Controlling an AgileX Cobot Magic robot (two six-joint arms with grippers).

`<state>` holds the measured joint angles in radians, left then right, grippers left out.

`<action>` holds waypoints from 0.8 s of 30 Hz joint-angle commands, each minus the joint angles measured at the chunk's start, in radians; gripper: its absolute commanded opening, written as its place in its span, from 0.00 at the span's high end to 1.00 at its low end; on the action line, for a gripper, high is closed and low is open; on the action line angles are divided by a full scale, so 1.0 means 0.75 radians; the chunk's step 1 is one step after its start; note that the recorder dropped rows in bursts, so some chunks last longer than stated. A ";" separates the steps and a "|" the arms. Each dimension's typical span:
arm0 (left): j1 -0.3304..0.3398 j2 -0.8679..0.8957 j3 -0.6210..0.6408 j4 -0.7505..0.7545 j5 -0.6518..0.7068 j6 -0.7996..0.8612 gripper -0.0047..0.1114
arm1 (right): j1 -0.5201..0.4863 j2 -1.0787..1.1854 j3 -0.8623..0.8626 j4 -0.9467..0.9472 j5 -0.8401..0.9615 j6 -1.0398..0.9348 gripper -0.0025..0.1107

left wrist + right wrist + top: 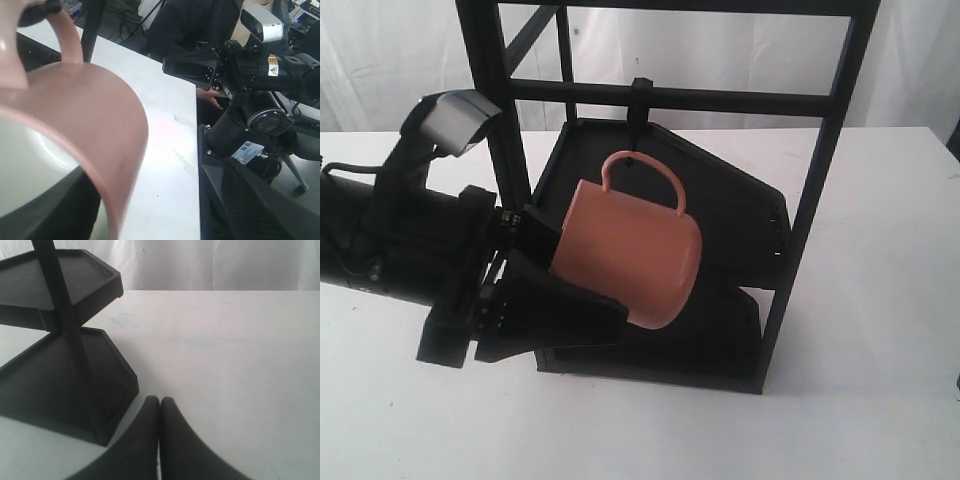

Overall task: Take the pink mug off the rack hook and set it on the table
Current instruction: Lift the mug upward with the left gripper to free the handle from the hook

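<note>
The pink mug hangs tilted by its handle from the rack hook, mouth towards my left arm. My left gripper is open and straddles the mug's lower wall, one finger inside the mouth and one under the body. In the left wrist view the mug fills the frame beside the white table. A clear gap separates its wall from the outer finger. My right gripper is shut and empty, held well above the table away from the rack.
The tall black rack has two black trays under the crossbar, directly below the mug. A rack post stands close to my left wrist. The right arm's base stands past the table edge.
</note>
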<state>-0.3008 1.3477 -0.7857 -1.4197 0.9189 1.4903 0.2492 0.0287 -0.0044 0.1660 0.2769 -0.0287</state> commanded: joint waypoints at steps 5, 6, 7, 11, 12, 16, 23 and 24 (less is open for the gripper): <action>-0.002 -0.014 0.009 -0.086 -0.030 0.015 0.36 | -0.007 -0.007 0.006 -0.002 -0.013 0.000 0.98; -0.002 -0.014 0.009 -0.095 -0.036 0.021 0.36 | -0.007 -0.007 0.006 -0.002 -0.013 0.000 0.98; -0.002 -0.014 0.009 -0.098 -0.047 0.021 0.36 | -0.007 -0.007 0.006 -0.002 -0.013 0.000 0.98; -0.002 -0.014 0.009 -0.098 -0.096 0.006 0.47 | -0.007 -0.007 0.006 -0.002 -0.013 0.000 0.98; -0.002 -0.014 0.009 -0.098 -0.098 0.006 0.53 | -0.007 -0.007 0.006 -0.002 -0.013 0.000 0.98; -0.002 -0.014 0.009 -0.098 -0.095 -0.024 0.76 | -0.007 -0.007 0.006 -0.002 -0.013 0.000 0.98; -0.002 -0.014 0.009 -0.100 -0.112 -0.027 0.96 | -0.007 -0.007 0.006 -0.002 -0.013 0.000 0.98; -0.002 -0.014 0.009 -0.108 -0.112 -0.027 0.96 | -0.007 -0.007 0.006 -0.002 -0.013 0.000 0.98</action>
<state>-0.3028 1.3443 -0.7857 -1.4740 0.8534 1.4742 0.2492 0.0287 -0.0044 0.1660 0.2769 -0.0287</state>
